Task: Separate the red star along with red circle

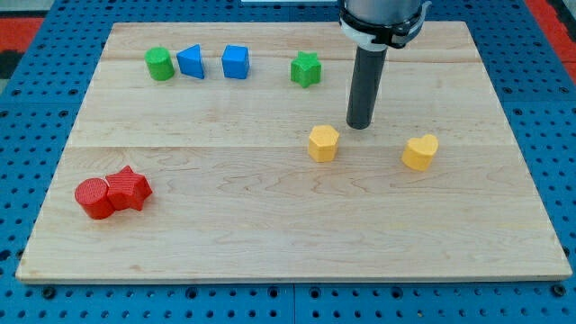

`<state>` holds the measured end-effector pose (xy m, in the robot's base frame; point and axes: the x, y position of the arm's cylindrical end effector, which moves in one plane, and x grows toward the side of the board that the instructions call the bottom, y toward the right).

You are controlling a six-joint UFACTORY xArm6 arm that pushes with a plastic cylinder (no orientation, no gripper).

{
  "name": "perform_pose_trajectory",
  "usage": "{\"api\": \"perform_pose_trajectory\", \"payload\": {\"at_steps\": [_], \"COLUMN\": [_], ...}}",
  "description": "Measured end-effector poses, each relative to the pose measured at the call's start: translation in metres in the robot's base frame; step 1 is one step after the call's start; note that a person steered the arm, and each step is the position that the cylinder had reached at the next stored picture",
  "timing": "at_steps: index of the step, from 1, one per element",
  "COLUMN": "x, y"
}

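Light wooden board (270, 225) sat on a blue pegboard surface (27, 135), red patches at the view's top corners. Red circle (94, 198) and red star (129, 188) lay near the board's bottom-left corner, touching each other, circle on the left. So separation was not done; the whole task looked left to do.

My tip (361, 125) stood on the board right of centre, toward the top edge, just up and right of the yellow hexagon (323, 143), left of the yellow heart (419, 152), below-right of the green star (306, 68). It touched none of them as far as I could tell, and was well apart from the red pair. No fingers on this rig, only the rod, so nothing to open or close and nothing held.

Along the top edge, left part: green cylinder (160, 64), blue triangle (191, 61), blue cube (236, 62).

Room: the middle band of the board between tip and red pair was free, so a straight run toward the bottom-left looked possible if it passed the yellow hexagon. Red pair sat close to the left and bottom edges; pushing either that way risked dropping it off. Safer judged to push the star rightward or upward into open board.
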<state>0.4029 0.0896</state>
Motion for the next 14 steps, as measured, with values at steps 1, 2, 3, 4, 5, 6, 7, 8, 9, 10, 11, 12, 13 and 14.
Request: {"api": "perform_pose_trajectory", "payload": {"at_steps": [1,2,3,4,5,6,7,8,9,10,11,12,13,14], "x": [0.000,0.014,0.049,0.080,0.084,0.105,0.132,0.143,0.149,0.153,0.173,0.184,0.157,0.119], "y": [0.000,-0.014,-0.023,-0.024,-0.047,-0.090,-0.144,-0.191,-0.225,-0.256,-0.330,-0.348,-0.309,-0.299]}}
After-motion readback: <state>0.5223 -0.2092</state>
